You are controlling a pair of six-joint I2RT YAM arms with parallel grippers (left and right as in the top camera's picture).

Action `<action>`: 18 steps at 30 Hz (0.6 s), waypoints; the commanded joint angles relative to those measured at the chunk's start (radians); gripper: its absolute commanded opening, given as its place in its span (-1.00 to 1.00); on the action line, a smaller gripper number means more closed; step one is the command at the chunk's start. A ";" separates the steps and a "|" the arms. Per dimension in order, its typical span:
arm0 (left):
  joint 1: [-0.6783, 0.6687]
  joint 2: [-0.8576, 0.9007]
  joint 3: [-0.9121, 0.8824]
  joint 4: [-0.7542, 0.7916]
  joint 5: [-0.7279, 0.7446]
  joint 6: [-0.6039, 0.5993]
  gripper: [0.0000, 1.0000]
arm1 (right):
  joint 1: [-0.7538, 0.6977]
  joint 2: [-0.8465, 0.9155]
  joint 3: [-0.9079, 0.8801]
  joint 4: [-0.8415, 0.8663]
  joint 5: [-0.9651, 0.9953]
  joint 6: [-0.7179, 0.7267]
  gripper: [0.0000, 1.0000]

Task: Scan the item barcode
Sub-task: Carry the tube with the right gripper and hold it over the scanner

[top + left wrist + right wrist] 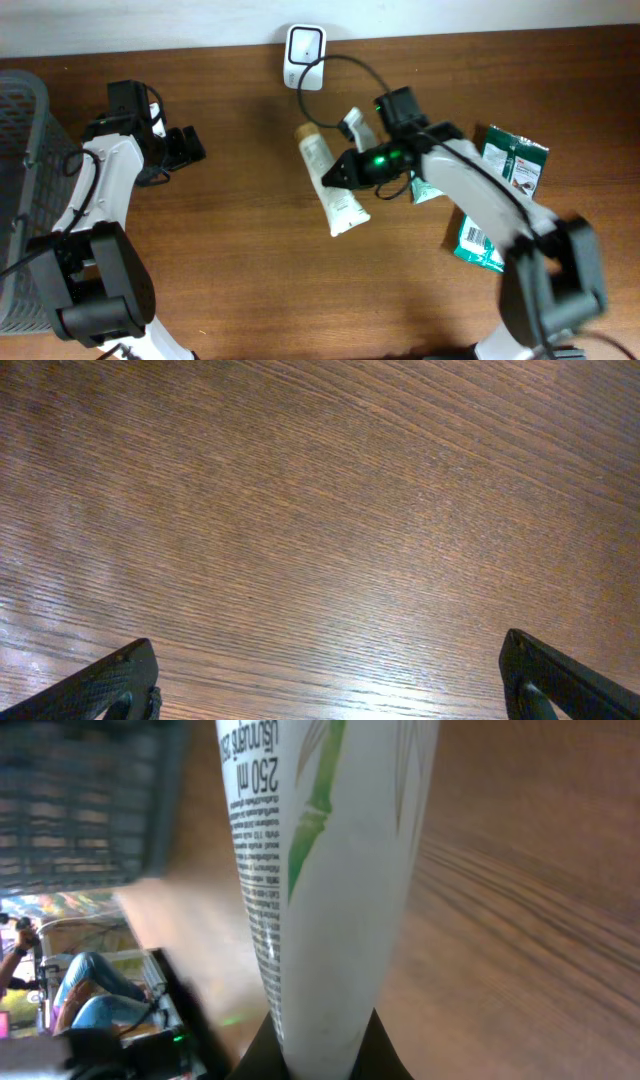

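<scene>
Overhead: my right gripper [343,172] is clamped on the white lotion tube [333,195] at mid-frame, below the white barcode scanner [304,52] at top centre. The left gripper [186,148], upper left, is spread wide and empty.

Left wrist: only bare wooden table [320,510] shows between the fingertips [110,688].

Right wrist: the tube fills the centre, pinched at the bottom edge, small print visible.

I judge the grasp made; presenting the barcode to the scanner is left.

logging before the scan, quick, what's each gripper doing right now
Left gripper: open, holding nothing, above the wooden table.
Right gripper: shut on the white bamboo-print tube.
</scene>
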 commanded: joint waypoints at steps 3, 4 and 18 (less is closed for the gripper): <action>0.002 0.010 -0.005 0.000 0.011 0.006 0.98 | -0.088 -0.267 0.011 -0.047 -0.152 -0.049 -0.91; 0.002 0.010 -0.005 0.000 0.011 0.006 0.98 | -0.100 -0.304 0.011 -0.057 -0.168 -0.044 -0.92; 0.002 0.010 -0.005 0.000 0.011 0.006 0.98 | -0.104 -0.380 0.176 -0.216 0.014 0.056 -0.92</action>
